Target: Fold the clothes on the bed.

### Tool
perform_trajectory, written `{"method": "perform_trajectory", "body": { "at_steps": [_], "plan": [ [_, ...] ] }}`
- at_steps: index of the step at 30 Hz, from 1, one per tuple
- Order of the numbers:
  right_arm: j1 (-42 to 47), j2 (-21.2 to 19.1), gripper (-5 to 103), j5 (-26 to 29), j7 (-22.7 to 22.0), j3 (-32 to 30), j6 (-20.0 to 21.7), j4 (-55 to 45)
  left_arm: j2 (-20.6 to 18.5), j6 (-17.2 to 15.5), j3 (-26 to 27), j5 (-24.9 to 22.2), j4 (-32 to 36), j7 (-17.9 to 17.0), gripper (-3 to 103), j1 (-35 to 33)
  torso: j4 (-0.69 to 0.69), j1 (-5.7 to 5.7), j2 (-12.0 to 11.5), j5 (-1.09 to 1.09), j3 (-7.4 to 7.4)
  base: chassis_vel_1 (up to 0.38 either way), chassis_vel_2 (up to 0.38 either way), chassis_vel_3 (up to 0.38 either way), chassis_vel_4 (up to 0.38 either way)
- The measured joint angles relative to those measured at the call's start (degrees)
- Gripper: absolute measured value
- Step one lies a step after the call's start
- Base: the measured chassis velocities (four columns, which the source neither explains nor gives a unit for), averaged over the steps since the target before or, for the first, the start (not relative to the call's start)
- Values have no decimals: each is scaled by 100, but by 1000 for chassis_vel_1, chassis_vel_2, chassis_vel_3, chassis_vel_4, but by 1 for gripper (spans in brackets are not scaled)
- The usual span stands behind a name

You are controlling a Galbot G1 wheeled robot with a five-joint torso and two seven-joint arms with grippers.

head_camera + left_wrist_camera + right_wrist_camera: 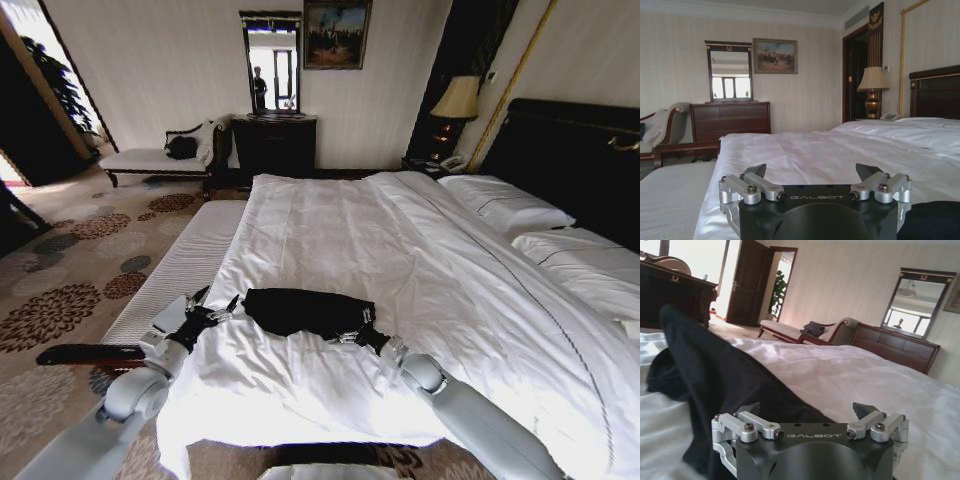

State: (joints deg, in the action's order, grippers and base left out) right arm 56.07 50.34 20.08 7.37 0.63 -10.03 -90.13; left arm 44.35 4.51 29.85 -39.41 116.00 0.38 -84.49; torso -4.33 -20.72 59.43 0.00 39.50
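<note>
The clothes are a black T-shirt (298,310) lying bunched in a low heap on the white bed (420,260) near its foot end. My left gripper (216,306) hovers just off the shirt's left end, open, nothing between its fingers. In the left wrist view this gripper (811,172) points along the duvet, with a corner of the black shirt (932,220) beside it. My right gripper (362,323) sits at the shirt's right end, open. The right wrist view has that gripper (807,410) low over the sheet, with the black shirt (715,370) rising in a fold before it.
A white-cushioned bench (190,255) runs along the bed's left side. Pillows (505,205) and a dark headboard (570,150) are at the right. A dresser (272,145) and chaise (150,158) stand by the far wall.
</note>
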Motion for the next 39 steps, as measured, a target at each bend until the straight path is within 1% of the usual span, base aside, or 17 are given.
{"method": "perform_trajectory", "body": {
  "at_steps": [2,6,9,11,13,14,16,18,20,21,23,25,27,29,34,36,39],
  "plan": [
    [-451,70,100,375,-153,106,133,212,-2,-19,8,0,45,1,100,-26,-1,0,0,0,1,0,0,0,0],
    [-888,130,100,553,-191,332,176,413,-23,-36,85,-15,94,1,100,-82,0,-1,0,-1,1,0,0,0,0],
    [-1759,385,100,760,-202,909,200,1066,-80,-68,304,-119,243,0,100,-230,3,-1,0,-1,1,0,0,0,0],
    [-2106,583,100,869,-204,1193,226,1460,-97,-89,405,-172,340,-1,100,-289,1,-1,0,0,1,0,0,0,0],
    [-2188,655,100,896,-207,1271,240,1574,-100,-91,427,-176,366,0,100,-300,2,0,-1,-2,1,0,0,0,0],
    [-2368,877,100,936,-220,1480,266,1831,-103,-94,463,-179,412,0,100,-317,-2,-1,-1,-2,2,0,0,0,0],
    [-2504,1195,100,967,-259,1698,304,2019,-103,-87,496,-169,444,2,100,-324,-1,-1,-1,-1,2,0,0,0,0],
    [-2528,1300,100,982,-280,1751,321,2063,-103,-84,507,-175,454,1,100,-325,-1,-1,-1,-1,2,0,0,0,0],
    [-2560,1757,100,1020,-344,1949,367,2270,-103,-71,599,-221,489,1,100,-336,4,-1,-1,0,2,0,0,0,0],
    [-2541,1863,100,1017,-355,2002,369,2337,-103,-60,658,-228,509,1,100,-360,5,-1,-1,0,2,0,0,0,0],
    [-2497,1922,100,1000,-365,2049,369,2368,-103,-49,723,-232,536,1,100,-395,5,-1,-1,-2,1,0,0,0,0],
    [-2313,1923,100,929,-398,2113,369,2238,-81,-27,874,-232,628,-2,100,-495,-1,-1,-1,-2,1,0,0,0,0],
    [-2199,1890,100,885,-425,2123,372,2090,-63,-19,909,-230,662,-1,100,-526,-3,-1,-1,-1,1,0,0,0,0],
    [-1876,1807,100,763,-546,2126,416,1631,12,25,978,-164,747,1,100,-600,-5,-1,-1,0,0,0,0,0,0],
    [-1595,1887,100,711,-821,1993,533,1222,133,116,982,90,756,3,100,-642,-1,0,0,0,0,0,0,0,0],
    [-1575,1957,100,938,-1080,1681,724,990,222,173,1008,197,802,2,100,-729,5,-1,-1,-1,0,0,0,0,0],
    [-1571,1856,100,1166,-1194,1473,862,825,277,208,1067,249,855,3,100,-811,5,-1,-1,1,0,0,0,0,0]
  ]
}}
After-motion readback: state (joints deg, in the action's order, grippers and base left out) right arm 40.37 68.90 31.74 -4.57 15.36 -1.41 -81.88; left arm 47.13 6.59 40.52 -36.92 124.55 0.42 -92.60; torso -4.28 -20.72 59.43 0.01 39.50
